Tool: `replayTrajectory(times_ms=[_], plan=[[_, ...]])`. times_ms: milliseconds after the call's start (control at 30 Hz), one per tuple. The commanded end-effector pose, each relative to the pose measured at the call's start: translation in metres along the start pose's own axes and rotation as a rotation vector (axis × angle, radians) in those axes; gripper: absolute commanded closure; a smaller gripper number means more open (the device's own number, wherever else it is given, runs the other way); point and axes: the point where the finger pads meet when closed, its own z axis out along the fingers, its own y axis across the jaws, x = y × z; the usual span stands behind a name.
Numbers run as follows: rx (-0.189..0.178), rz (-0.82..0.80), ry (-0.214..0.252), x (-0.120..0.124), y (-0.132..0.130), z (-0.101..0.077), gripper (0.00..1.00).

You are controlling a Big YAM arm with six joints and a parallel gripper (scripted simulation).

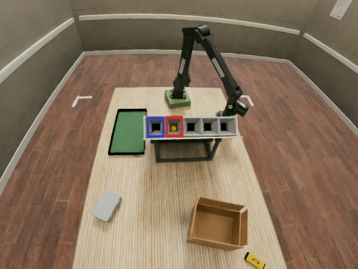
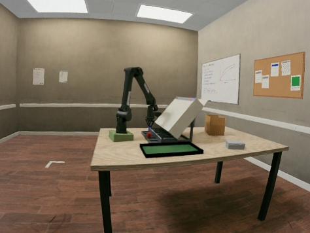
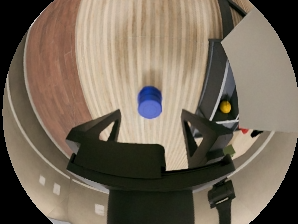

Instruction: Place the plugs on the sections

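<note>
My gripper (image 3: 151, 112) (image 1: 225, 112) (image 2: 150, 124) is open and empty. It hangs low behind the right end of the funnel row, right over the blue plug (image 3: 149, 103), which stands upright on the table between my spread fingers without touching them. The red plug (image 2: 148, 134) sits by the dark section tray under the white cover (image 2: 178, 116). The blue-banded funnel (image 1: 155, 126) is at the far left of the row. The red-banded funnel (image 1: 174, 120) beside it holds a yellow marble (image 1: 173, 128). In the wrist view a yellow marble (image 3: 226, 107) lies in a section below the cover's edge.
Three grey funnels (image 1: 208, 126) fill the rest of the row. A green tray (image 1: 128, 131) (image 2: 170, 149) lies left of the stand. A cardboard box (image 1: 219, 223), a grey block (image 1: 106, 205) and a small yellow tool (image 1: 254, 260) lie at the front. The arm's green base (image 1: 177, 99) stands behind.
</note>
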Motion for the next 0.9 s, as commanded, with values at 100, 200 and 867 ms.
replayTrajectory(times_ms=[100, 200, 867], plan=[[-0.038, 0.001, -0.043, -0.0089, 0.0048, -0.0086, 0.13], [-0.035, 0.001, -0.04, -0.009, 0.0049, -0.0086, 0.13], [-0.018, 0.002, -0.02, -0.0093, 0.0054, -0.0091, 0.13]])
